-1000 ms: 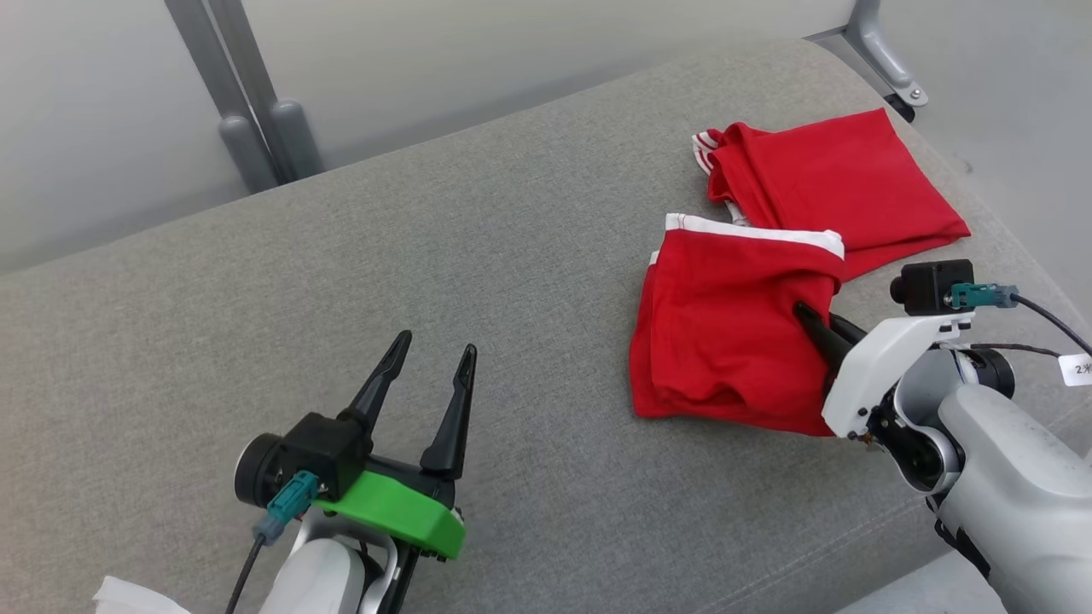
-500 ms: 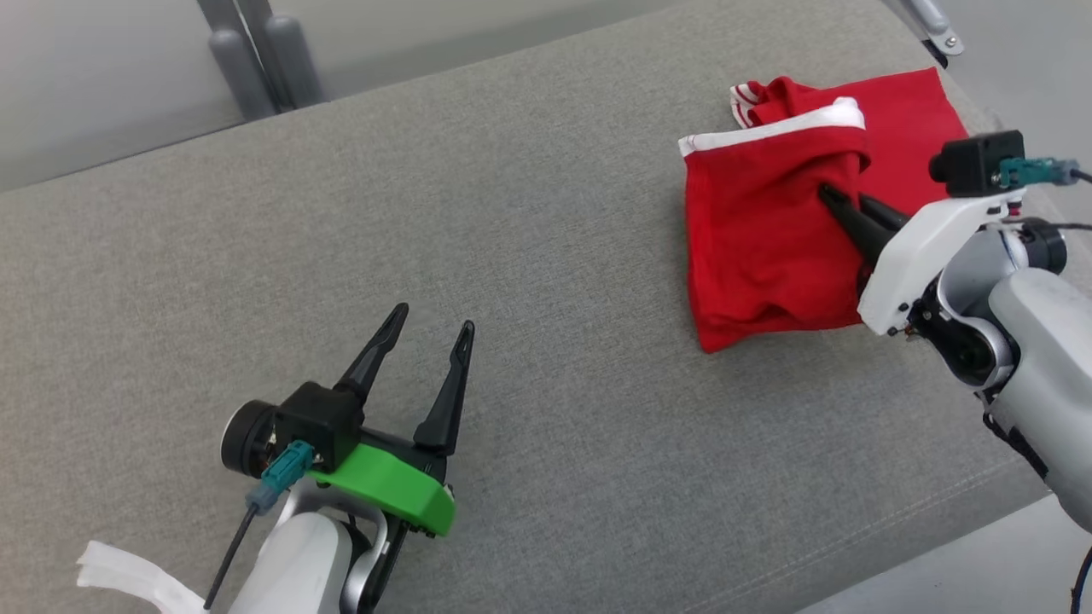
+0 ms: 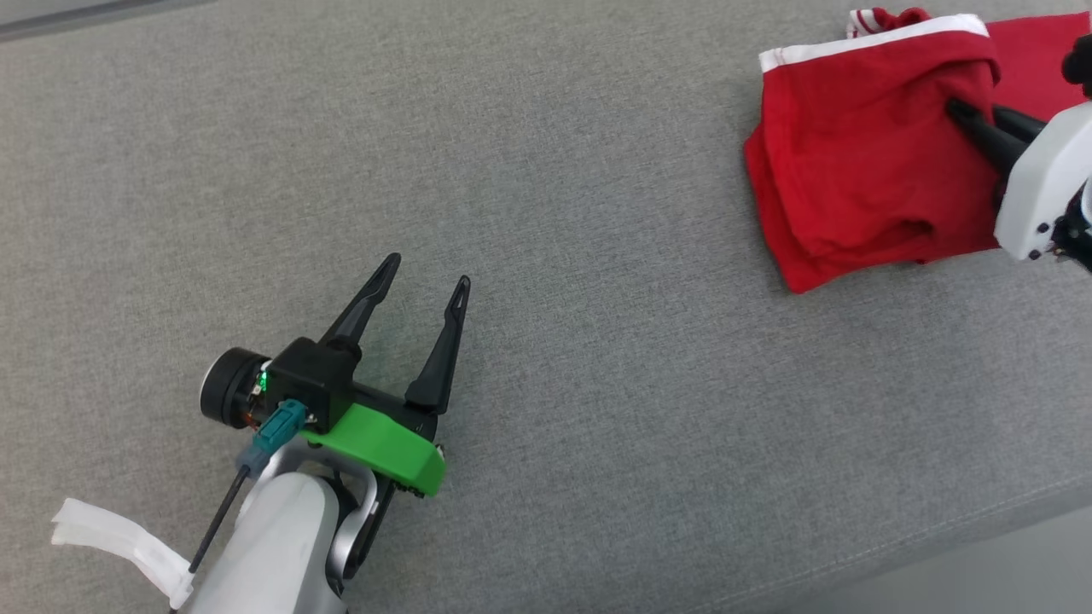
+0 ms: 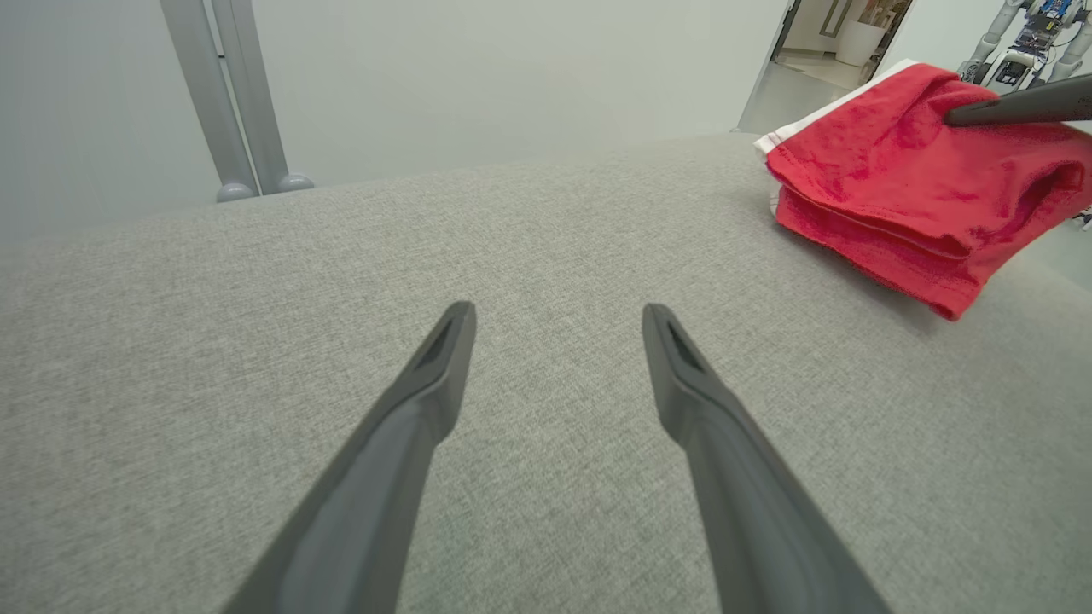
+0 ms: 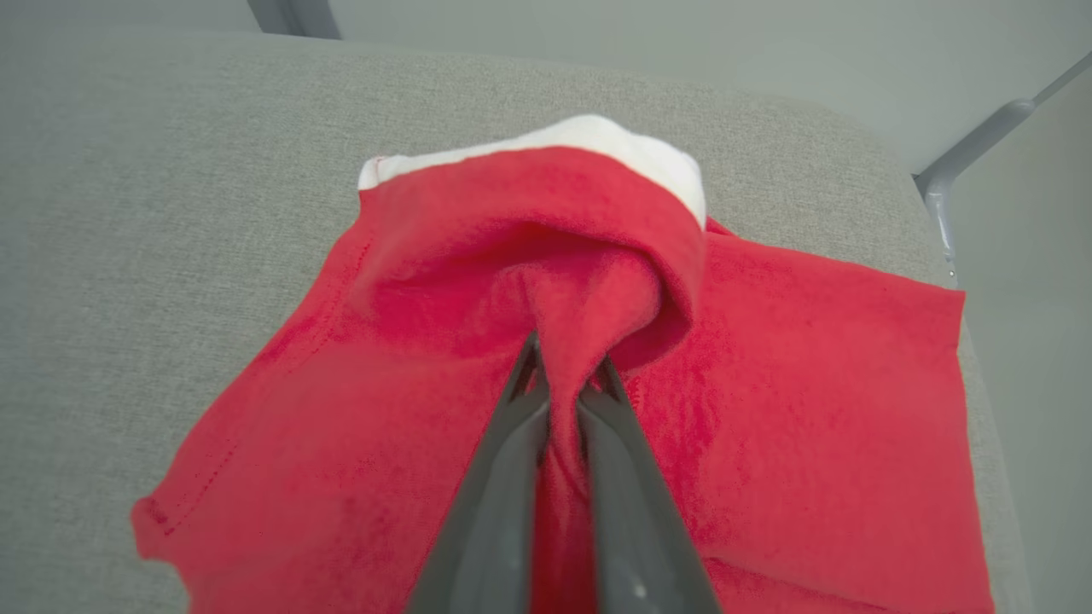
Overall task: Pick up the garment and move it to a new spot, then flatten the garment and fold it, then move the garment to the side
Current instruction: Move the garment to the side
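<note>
Grey woven cushion (image 3: 546, 213) takes up most of the head cam, w/ its front edge showing at 5 o'clock. We see the left gripper (image 3: 427, 268) at 7 o'clock, fingers spread wide w/ nothing btwn them. We can't tell whether it touches the bare fabric or sits just above it. The red garment (image 3: 853, 170) lies at 2 o'clock, well apart from it, bunched in layers w/ a white trim band (image 3: 870, 41) along its far edge. The right frame edge cuts off the red cloth beneath it, so we can't make out its full shape.

The right gripper (image 5: 569, 362) comes in at 3 o'clock, arm mostly out of frame. Its fingers are clamped on a pinch of red cloth, tips half buried under a rolled fold. In its wrist cam the garment runs off at 6 o'clock.

Left wrist cam: two metal posts (image 4: 226, 94) at 11 o'clock behind the cushion, and a doorway (image 4: 819, 34) at 1 o'clock w/ sth pale beyond, too small to ID. Near the left forearm at 8 o'clock is a white strip (image 3: 111, 537); what it is, unclear.
</note>
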Controlling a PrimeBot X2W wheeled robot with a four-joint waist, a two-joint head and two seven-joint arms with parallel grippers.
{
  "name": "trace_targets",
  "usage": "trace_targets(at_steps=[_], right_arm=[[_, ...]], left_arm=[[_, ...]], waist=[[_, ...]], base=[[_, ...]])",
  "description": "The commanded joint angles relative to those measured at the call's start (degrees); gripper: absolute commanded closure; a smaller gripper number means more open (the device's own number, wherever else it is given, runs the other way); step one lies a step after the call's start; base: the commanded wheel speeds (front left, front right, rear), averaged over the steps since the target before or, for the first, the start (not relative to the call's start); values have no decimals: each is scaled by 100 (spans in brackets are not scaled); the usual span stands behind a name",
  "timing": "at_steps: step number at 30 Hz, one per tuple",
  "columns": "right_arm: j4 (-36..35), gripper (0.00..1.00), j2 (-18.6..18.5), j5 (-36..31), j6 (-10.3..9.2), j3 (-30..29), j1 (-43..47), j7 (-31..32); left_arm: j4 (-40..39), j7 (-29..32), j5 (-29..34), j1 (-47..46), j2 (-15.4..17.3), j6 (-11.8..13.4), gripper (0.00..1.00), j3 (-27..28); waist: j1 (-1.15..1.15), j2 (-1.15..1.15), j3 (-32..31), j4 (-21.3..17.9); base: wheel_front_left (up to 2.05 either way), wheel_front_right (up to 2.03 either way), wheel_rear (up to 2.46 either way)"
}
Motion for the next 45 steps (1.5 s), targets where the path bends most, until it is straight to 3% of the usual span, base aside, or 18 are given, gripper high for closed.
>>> trace_targets(at_steps=[1,8,16,26,27,29,38,45], right_arm=[[26,100,-149,17,1,114,-143,-11],[1,100,-823,210,0,522,-596,-259],[6,100,-1309,586,0,809,-853,-772],[921,100,-1574,676,0,1390,-844,-935],[1025,91,-1544,630,0,1417,-881,-985],[1312,0,-1457,533,0,1471,-949,-1118],[2594,0,-1051,142,0,1593,-1210,-1715],[2641,0,-804,45,0,1315,-1283,-2149]], left_arm=[[-41,11,23,-134,44,17,0,-9],[-126,29,35,-202,83,56,0,-38],[-168,-12,18,-263,106,99,0,-55],[-179,-34,-22,-273,167,153,0,-60],[-177,-32,-24,-277,170,156,0,-62],[-167,-36,-31,-288,165,167,0,-75],[-30,-159,-103,-220,126,189,0,-81],[74,-387,-284,-30,124,265,0,99]], waist=[[0,0,336,236],[0,0,635,354],[0,0,828,478],[0,0,935,577],[0,0,936,578],[0,0,932,580],[0,0,576,612],[0,0,-152,712]], base=[[0,0,0],[0,0,0],[0,0,0],[0,0,0],[0,0,0],[0,0,0],[0,0,0],[0,0,0]])
